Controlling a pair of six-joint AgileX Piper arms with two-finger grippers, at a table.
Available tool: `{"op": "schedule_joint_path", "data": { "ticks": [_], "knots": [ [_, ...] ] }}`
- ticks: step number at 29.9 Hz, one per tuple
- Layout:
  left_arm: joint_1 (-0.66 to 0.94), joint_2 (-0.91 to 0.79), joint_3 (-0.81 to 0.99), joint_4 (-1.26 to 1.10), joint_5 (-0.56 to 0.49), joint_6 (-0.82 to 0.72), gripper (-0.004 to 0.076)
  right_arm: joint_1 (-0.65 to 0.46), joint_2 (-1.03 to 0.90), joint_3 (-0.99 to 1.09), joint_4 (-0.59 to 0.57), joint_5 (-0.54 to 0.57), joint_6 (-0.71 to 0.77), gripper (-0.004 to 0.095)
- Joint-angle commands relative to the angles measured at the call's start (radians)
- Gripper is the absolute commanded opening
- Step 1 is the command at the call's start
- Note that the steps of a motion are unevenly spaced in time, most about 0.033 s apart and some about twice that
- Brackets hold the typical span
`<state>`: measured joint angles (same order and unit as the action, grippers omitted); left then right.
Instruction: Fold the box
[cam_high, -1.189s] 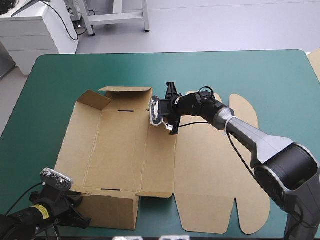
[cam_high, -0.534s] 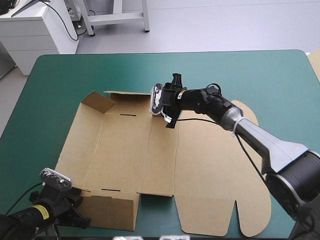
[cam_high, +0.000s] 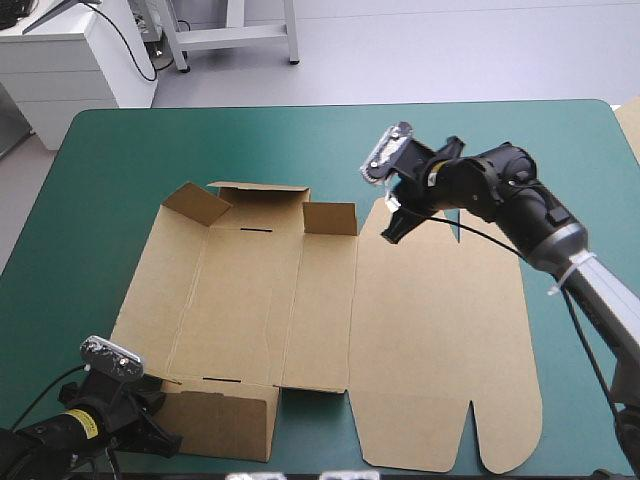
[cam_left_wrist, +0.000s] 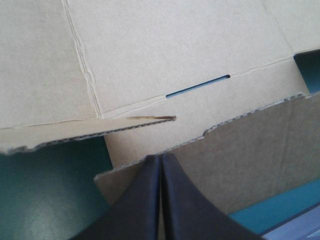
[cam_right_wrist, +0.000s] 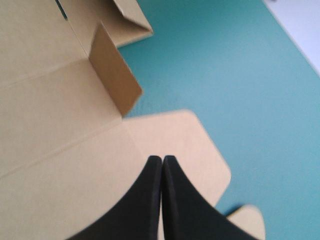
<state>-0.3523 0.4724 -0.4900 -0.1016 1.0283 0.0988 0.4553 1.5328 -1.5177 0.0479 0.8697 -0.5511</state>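
Swung rightward off the far flap (cam_high: 330, 218), your right gripper (cam_high: 393, 229), fingers together and empty, hovers over the far lid edge of the box (cam_high: 240, 300), the closed left gripper (cam_left_wrist: 161, 162) well apart at its near wall.

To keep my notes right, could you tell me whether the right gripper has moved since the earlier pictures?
Yes. The right gripper has shifted toward the table's right edge, away from the box's raised far flap.

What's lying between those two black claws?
Only the brown box: in the high view its board fills the whole stretch from the left gripper to the right gripper.
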Motion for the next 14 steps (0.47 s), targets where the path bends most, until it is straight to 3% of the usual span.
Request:
{"op": "schedule_joint_path", "data": {
  "ticks": [1, 5, 14],
  "knots": [
    [-0.006, 0.009, -0.030, -0.011, -0.042, -0.010, -0.0008, -0.074, -0.065, -0.036, -0.020, 0.160, 0.131, -0.0019],
    [-0.006, 0.009, -0.030, -0.011, -0.046, -0.010, -0.0008, -0.155, -0.097, -0.020, -0.048, 0.284, 0.201, -0.0019],
    [-0.006, 0.009, -0.035, -0.007, -0.054, -0.008, -0.0008, -0.249, -0.362, 0.230, -0.053, 0.232, 0.261, -0.0019]
  ]
}}
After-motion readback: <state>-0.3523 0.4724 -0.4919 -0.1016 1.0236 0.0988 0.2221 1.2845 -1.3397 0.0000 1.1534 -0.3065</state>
